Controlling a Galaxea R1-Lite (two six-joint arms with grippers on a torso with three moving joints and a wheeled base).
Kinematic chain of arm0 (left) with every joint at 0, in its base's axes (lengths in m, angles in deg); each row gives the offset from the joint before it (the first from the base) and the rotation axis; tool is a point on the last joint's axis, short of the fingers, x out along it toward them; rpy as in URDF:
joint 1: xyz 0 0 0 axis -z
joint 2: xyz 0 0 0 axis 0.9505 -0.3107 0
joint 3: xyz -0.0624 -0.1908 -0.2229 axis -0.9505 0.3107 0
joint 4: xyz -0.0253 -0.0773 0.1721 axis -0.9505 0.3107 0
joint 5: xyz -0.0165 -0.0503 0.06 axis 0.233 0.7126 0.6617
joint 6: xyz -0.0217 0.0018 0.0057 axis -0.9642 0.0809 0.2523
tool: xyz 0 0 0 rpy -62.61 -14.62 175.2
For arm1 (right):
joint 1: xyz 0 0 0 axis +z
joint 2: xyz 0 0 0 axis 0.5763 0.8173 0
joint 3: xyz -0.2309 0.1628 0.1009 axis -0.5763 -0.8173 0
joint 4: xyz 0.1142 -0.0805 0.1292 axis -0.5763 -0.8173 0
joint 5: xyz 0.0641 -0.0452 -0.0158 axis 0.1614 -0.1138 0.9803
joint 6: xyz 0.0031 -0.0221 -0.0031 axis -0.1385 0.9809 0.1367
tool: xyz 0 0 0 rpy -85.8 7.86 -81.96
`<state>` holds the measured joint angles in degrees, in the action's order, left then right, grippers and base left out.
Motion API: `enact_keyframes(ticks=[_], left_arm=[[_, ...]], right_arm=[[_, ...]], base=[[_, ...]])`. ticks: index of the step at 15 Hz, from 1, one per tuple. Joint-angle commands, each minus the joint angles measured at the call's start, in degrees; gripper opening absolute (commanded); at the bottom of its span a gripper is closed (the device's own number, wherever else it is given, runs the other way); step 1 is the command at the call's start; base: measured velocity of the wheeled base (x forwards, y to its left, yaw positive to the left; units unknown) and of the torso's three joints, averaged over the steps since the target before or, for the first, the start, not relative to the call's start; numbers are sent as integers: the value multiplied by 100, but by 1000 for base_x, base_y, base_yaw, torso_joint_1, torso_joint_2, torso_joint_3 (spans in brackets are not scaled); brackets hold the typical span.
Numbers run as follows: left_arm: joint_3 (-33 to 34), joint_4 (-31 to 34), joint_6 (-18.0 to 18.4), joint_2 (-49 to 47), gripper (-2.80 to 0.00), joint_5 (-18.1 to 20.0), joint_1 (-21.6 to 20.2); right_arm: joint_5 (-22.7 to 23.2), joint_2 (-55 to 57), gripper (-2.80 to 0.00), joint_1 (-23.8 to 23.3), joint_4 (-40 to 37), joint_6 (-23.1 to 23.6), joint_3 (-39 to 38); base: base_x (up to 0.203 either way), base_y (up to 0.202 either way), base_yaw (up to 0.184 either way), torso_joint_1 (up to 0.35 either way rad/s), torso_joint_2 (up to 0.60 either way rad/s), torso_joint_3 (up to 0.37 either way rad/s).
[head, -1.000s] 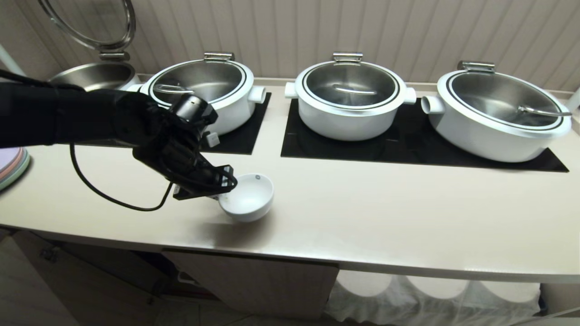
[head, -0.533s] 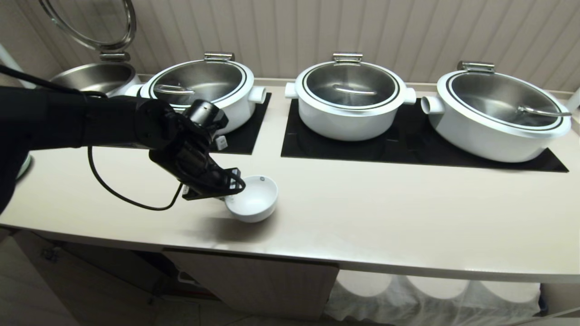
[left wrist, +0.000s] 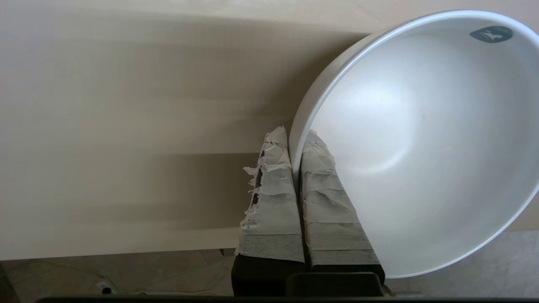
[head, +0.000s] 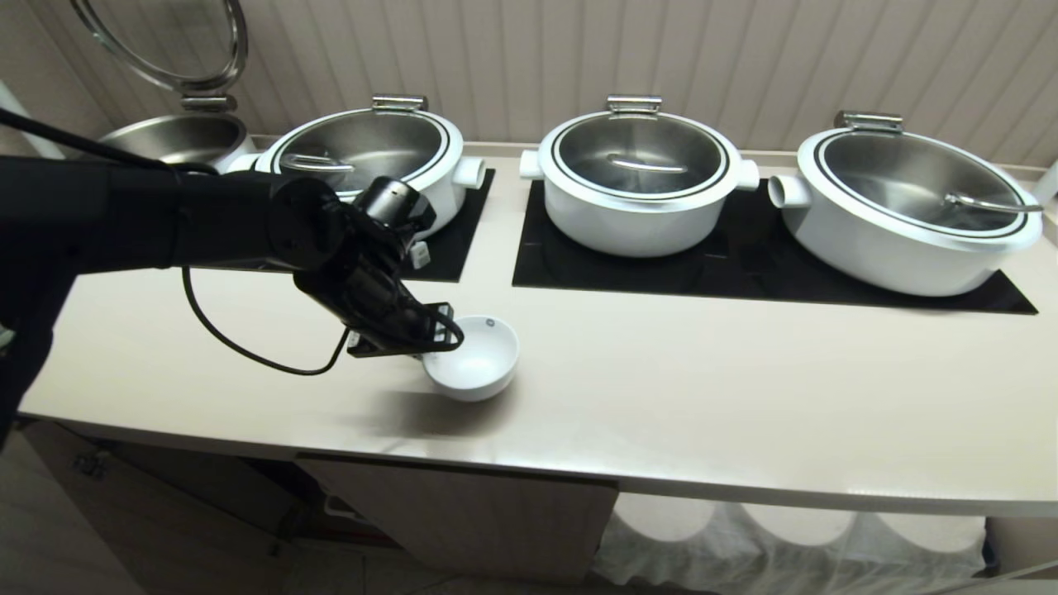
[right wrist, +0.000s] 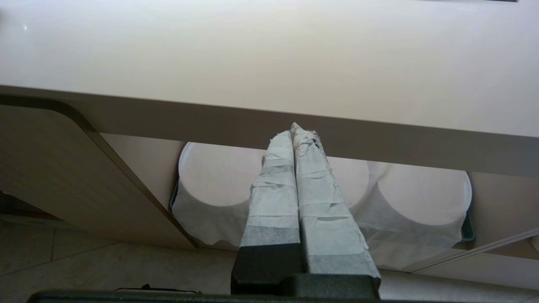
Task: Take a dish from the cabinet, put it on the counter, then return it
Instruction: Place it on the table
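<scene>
Here, at the far left of the head view, the robot's black left arm reaches across the long smooth pale beige counter (head: 702, 397), with a black cable looping beneath it. Behind the arm stands an open steel pot (head: 169, 136) with its round glass lid (head: 161, 41) tipped up against the fluted wall. Next to it sits a large white pot with a steel lid (head: 372, 165) on a black inset panel (head: 450, 256). The left gripper (head: 430, 347) hangs just in front of that panel, pinching the near left rim of the small plain white round ceramic bowl (head: 475, 359). In the left wrist view its tape-wrapped fingers (left wrist: 271, 202) are pressed together on the rim, one outside the wall and one inside. The bowl (left wrist: 421, 139) is tilted, its opening turned toward the arm, low over the counter (left wrist: 126, 105); whether its foot touches the surface cannot be told.

Further right, two more white steel-lidded pots (head: 640, 178) (head: 905, 207) rest on a wider black panel (head: 769, 273). Below the counter edge a pale beige cabinet door (head: 471, 516) stands open, and stacks of white dishes under a thin white cover (head: 785, 537) show to its right.

The right gripper (right wrist: 297, 134) is parked low in front of the counter edge (right wrist: 379, 147), its taped fingers (right wrist: 273, 198) pressed together on nothing, pointing toward the covered stacks (right wrist: 210, 189).
</scene>
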<state>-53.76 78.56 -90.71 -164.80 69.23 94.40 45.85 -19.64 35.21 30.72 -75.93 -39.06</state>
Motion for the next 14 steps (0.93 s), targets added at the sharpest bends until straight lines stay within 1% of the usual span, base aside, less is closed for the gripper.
enact_keyframes(ticks=[1, 5, 6, 14], left_arm=[[6, 23, -22, 36, -280, -13, 87], [13, 23, -30, 77, -280, -22, 87], [15, 23, -30, 89, 0, -19, 96], [24, 23, -22, 187, 0, -33, 114]], right_arm=[[0, -2, -280, 6, 7, 7, 0], [0, -2, -280, 2, 5, 7, 0], [0, -2, -280, -2, 2, 7, 0], [0, -2, -280, 0, -1, 7, 0]], base=[[0, 0, 0, 0, 0, 0], [0, 0, 0, 0, 0, 0], [0, 0, 0, 0, 0, 0], [0, 0, 0, 0, 0, 0]])
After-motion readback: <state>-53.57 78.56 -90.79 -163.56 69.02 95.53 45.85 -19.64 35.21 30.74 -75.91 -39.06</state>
